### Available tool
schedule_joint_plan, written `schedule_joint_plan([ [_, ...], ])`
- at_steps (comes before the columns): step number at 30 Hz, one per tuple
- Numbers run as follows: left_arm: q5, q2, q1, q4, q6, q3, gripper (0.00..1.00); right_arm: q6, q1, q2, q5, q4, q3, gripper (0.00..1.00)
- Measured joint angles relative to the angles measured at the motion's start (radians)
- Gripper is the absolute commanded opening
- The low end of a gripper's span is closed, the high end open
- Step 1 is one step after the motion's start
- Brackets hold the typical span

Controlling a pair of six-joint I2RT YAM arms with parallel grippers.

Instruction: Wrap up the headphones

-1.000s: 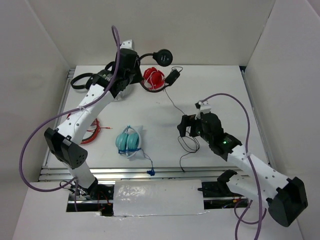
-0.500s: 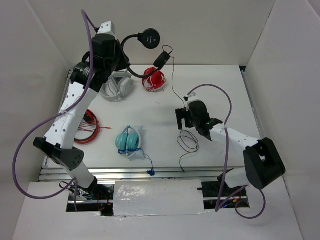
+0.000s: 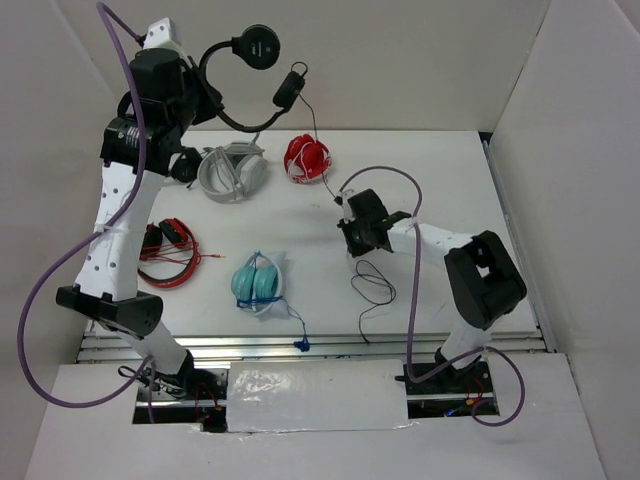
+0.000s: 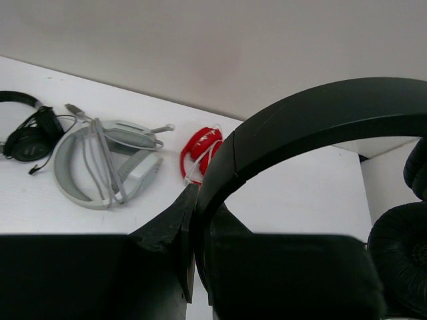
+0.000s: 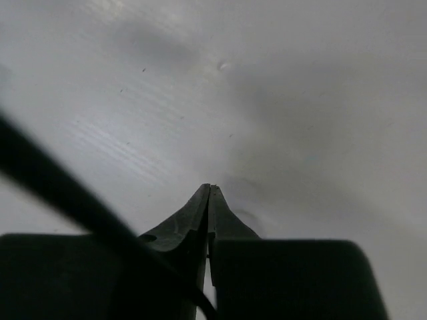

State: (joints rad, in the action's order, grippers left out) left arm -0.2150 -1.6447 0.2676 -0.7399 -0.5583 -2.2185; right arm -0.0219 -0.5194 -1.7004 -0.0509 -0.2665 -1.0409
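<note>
My left gripper (image 3: 197, 97) is raised high at the back left, shut on the thin headband of the black headphones (image 3: 257, 46). Both earcups hang in the air to its right. In the left wrist view the headband (image 4: 313, 117) arcs out from between the shut fingers of the left gripper (image 4: 195, 195). The thin black cable (image 3: 322, 180) drops from the lower earcup to my right gripper (image 3: 347, 222), low over the table's middle, then lies in loops (image 3: 376, 285) in front. In the right wrist view the right gripper (image 5: 209, 190) is shut, and the cable (image 5: 67, 200) runs in at the jaws' base.
Grey headphones (image 3: 232, 172) and a small black pair (image 3: 183, 165) lie under the left arm. A red wrapped pair (image 3: 307, 158) lies at the back centre, a teal pair (image 3: 258, 280) in front, and red-and-black headphones (image 3: 165, 242) at the left edge. White walls enclose the table.
The left arm has lifted the headphones higher and to the left, drawing the cable up. The right gripper moved left and back to the cable and went from open to shut.
</note>
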Motion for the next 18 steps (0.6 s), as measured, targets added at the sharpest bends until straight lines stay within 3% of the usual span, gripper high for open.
schedule_joint_plan([
  [5, -0.052, -0.016, -0.038, -0.007, -0.024, 0.014, 0.0, -0.026, -0.129, 0.059, 0.063, -0.032, 0.069, 0.0],
  [10, -0.079, -0.103, -0.042, -0.006, -0.051, 0.016, 0.0, -0.044, -0.313, 0.237, 0.177, -0.137, 0.084, 0.0],
  [18, -0.127, -0.259, 0.014, -0.005, -0.044, 0.111, 0.0, -0.016, -0.552, 0.283, 0.434, -0.385, -0.158, 0.0],
])
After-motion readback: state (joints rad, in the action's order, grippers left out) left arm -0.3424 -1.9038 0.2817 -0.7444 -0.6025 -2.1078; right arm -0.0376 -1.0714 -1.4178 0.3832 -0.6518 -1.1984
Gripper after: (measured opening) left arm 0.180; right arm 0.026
